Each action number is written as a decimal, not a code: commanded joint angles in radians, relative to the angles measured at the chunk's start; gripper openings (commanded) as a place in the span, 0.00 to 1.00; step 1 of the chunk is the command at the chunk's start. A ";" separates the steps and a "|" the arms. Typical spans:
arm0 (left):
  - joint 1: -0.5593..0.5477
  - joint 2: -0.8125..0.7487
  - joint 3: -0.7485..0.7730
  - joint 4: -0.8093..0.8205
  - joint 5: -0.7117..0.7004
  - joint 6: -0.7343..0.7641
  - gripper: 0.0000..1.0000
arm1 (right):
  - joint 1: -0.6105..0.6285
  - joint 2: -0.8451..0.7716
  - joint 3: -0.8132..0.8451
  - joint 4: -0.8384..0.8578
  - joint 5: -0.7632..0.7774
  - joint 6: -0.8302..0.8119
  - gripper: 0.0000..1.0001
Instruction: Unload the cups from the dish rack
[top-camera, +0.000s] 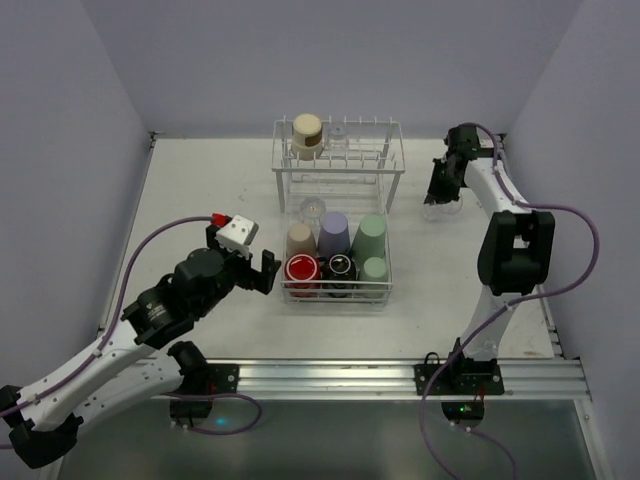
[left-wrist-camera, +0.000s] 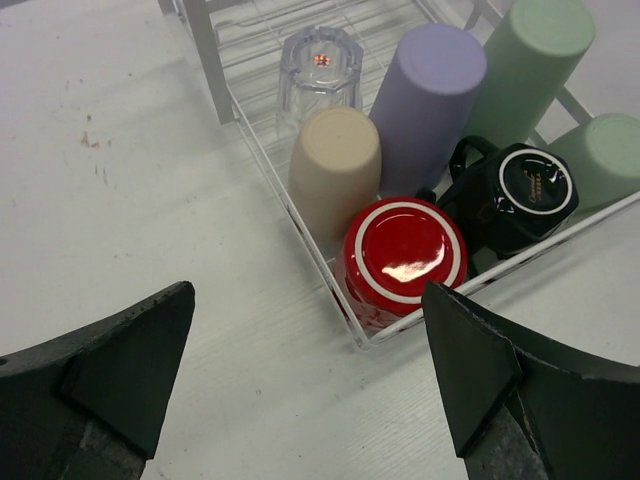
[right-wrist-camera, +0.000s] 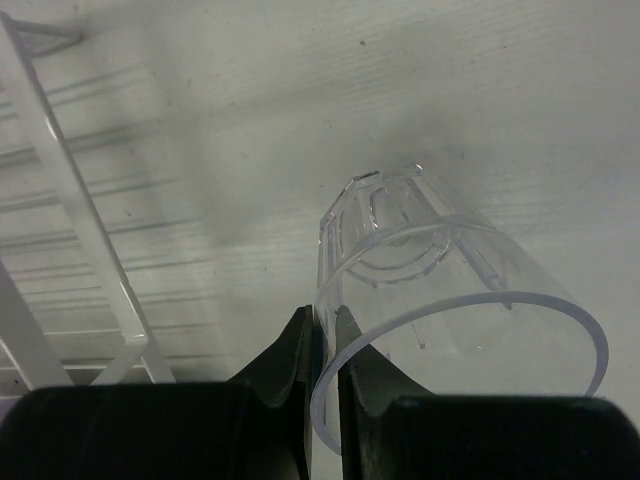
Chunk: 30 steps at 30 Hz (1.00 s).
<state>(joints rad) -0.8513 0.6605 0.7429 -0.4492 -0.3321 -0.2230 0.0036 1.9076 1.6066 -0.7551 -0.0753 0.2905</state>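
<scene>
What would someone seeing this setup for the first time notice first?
Probably the upturned coloured cups packed in the low basket of the white wire dish rack at mid-table, with the glossy red cup at its near-left corner standing out. Next, the right fingers pinch the rim of a clear tumbler to the right of the rack, while the left fingers gape open facing the red cup.

One white wire dish rack (top-camera: 338, 172). Three clear cups (top-camera: 313, 208), one off-rack at 3 o'clock; two tan cups (top-camera: 299, 240); two pale green cups (top-camera: 370, 238); one lavender cup (top-camera: 333, 232), one red cup (top-camera: 301, 268), one black cup (top-camera: 340, 266).
</scene>
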 joint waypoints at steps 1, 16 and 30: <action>0.001 -0.025 0.003 0.046 0.025 0.022 1.00 | 0.002 0.024 0.108 -0.072 -0.064 -0.027 0.00; 0.001 -0.010 0.006 0.046 0.027 0.022 1.00 | 0.059 0.159 0.210 -0.153 0.074 -0.039 0.24; 0.001 0.103 0.182 0.040 -0.001 -0.010 1.00 | 0.070 -0.066 0.135 -0.006 -0.021 0.011 0.50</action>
<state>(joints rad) -0.8513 0.7479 0.8265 -0.4450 -0.3187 -0.2245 0.0708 2.0094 1.7592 -0.8352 -0.0322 0.2771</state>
